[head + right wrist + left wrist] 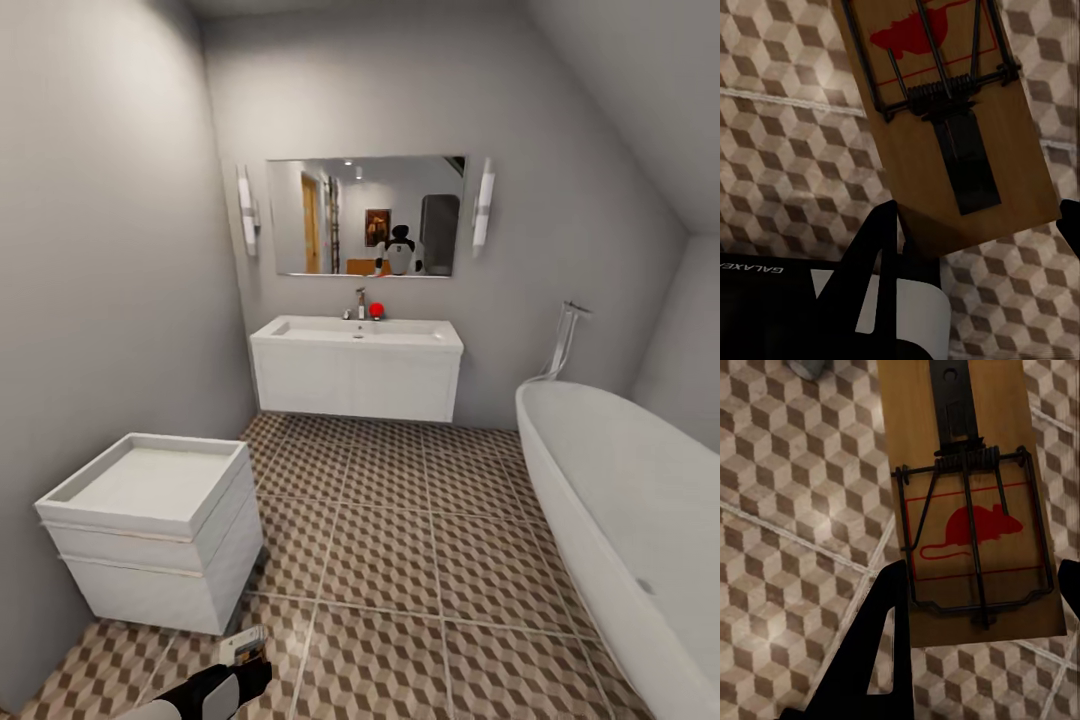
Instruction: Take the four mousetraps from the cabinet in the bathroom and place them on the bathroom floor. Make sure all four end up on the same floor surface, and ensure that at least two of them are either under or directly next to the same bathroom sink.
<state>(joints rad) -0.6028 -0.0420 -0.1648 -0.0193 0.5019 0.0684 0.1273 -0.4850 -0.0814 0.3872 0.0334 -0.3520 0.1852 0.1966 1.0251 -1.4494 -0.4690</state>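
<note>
Two mousetraps clamped: one in my L gripper, one in R gripper. Sink sits at 12 o'clock; I roll closer, lower traps flat onto bathroom floor beside it, w/o dropping.

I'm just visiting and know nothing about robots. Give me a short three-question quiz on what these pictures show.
1. True or false: each gripper carries a mousetrap.
2. What picture is printed on the left gripper's mousetrap?
3. What stands along the right wall: A) toilet, B) bathtub, C) shower cabin?

Key:
1. True. The left gripper and right gripper each grip a wooden trap; the right one's mousetrap hangs above the tiled floor.
2. A red mouse.
3. B.
</note>
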